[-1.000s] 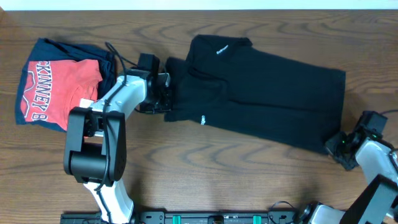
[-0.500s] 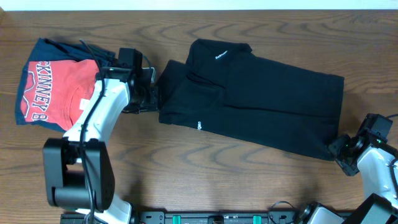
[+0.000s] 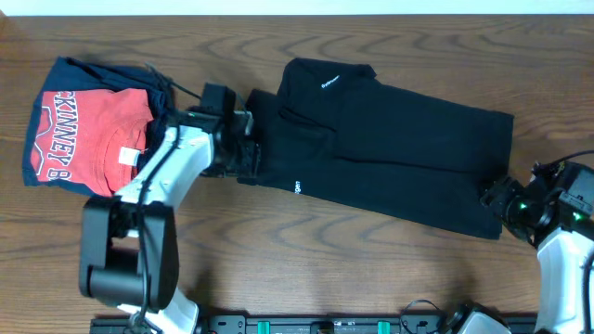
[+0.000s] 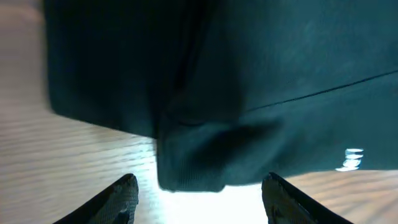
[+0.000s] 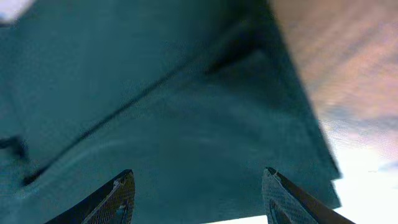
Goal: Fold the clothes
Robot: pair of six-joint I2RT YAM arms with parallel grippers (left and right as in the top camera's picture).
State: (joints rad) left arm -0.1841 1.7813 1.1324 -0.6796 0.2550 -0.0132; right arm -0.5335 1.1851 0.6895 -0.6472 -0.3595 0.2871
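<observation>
The black shirt (image 3: 399, 148) lies spread across the table, with its white neck lettering (image 3: 329, 81) at the back and a small white mark (image 3: 298, 186) near its front edge. My left gripper (image 3: 249, 153) stands open at the shirt's left end. In the left wrist view a folded edge of the black shirt (image 4: 193, 168) lies loose just ahead of the open left gripper (image 4: 200, 182). My right gripper (image 3: 495, 197) is open at the lower right corner. In the right wrist view the right gripper (image 5: 198, 173) hangs over flat shirt fabric (image 5: 186, 112) without pinching it.
A red T-shirt (image 3: 88, 130) with white letters lies on a navy garment (image 3: 83, 70) at the far left, close behind my left arm. Bare wooden table (image 3: 325, 260) runs along the front.
Both grippers have gone from shut to open and let go of the shirt. The shirt's left end is still folded. The right gripper moved up and toward the back of the table.
</observation>
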